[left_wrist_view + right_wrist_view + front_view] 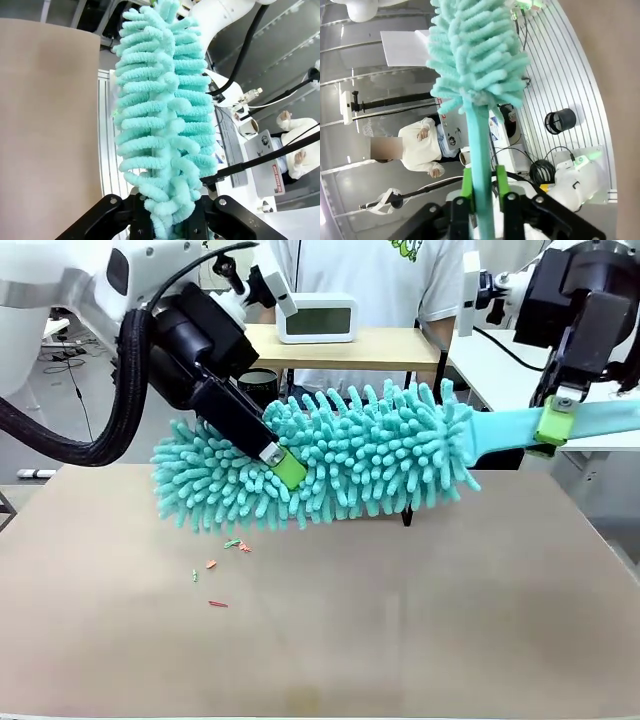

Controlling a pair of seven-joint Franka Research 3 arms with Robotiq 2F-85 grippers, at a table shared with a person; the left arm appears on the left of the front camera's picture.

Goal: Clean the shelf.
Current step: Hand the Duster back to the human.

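On the brown worktop (400, 640), nearest to you, you see some small orange and green scraps (225, 560) lying loose, just below the duster head.

Above them a turquoise microfibre duster (340, 455) hangs in the air, lying almost level across the middle of the front view. Its fluffy head points to your robot's left and its flat handle (600, 422) runs out to the right.

Your left tool (283, 465) comes down slanted from the upper left and goes into the head of the duster. In the left wrist view its fingers are pressed together deep in the fluffy strands (165, 125), which rise up straight from between them.

Your right tool (553, 430) comes down from the upper right to the handle. In the right wrist view the green pads (466, 182) stand on both sides of the handle (480, 150), very near to it; I cannot tell if they pinch it or are just spread beside it.

Behind the duster stands the shelf (390, 348), mostly hidden. You see its light wooden top board, with a white digital clock (316, 318) on it, and one black leg below the duster. A person in a white T-shirt (380, 280) stands behind the shelf.
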